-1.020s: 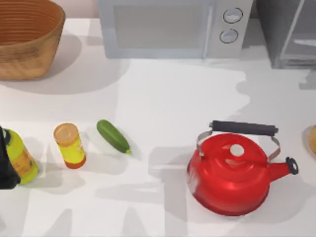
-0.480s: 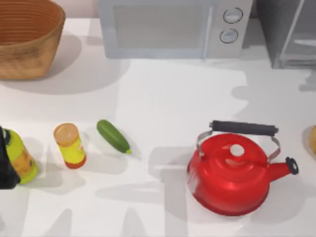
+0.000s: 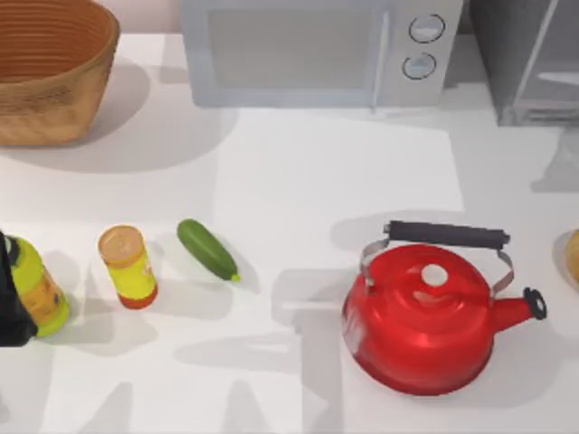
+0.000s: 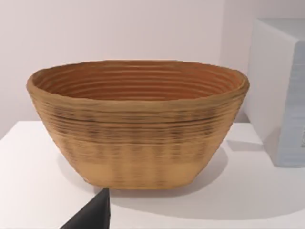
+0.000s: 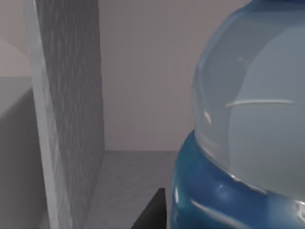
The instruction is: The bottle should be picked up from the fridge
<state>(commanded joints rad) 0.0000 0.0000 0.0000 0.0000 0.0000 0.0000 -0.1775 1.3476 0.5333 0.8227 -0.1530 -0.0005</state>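
The bottle (image 5: 248, 124) sits very close in front of the right wrist camera, its pale translucent body above a bright blue part, inside the fridge (image 5: 71, 119), whose dark grey wall stands beside it with a pale back wall and a grey shelf floor behind. A small dark piece at the lower edge of that view lies just beside the bottle; whether it belongs to the right tool, and how far that tool is open or whether it has hold of the bottle, I cannot tell.

In the top view the fridge (image 3: 529, 59) stands at the table's far right corner, its pale-framed glassy door panel angled outward. The microwave (image 3: 317, 50) with two round dials is just left of it along the far edge, and a woven basket (image 3: 50, 68) sits at the far left.

The left arm is parked at the left edge of the table (image 3: 298, 181), a dark part (image 3: 11, 303) showing there against a yellow-green bottle (image 3: 38, 287). Its wrist camera faces the basket (image 4: 138, 124) level on, with a dark corner at the lower edge; how far the left tool is open I cannot tell.

Near the left side stand a yellow bottle with an orange lid (image 3: 127, 265) and, just right of it, a cucumber (image 3: 207, 249) lying at a slant. A red kettle (image 3: 425, 316) with a black handle sits near the right, spout pointing right.
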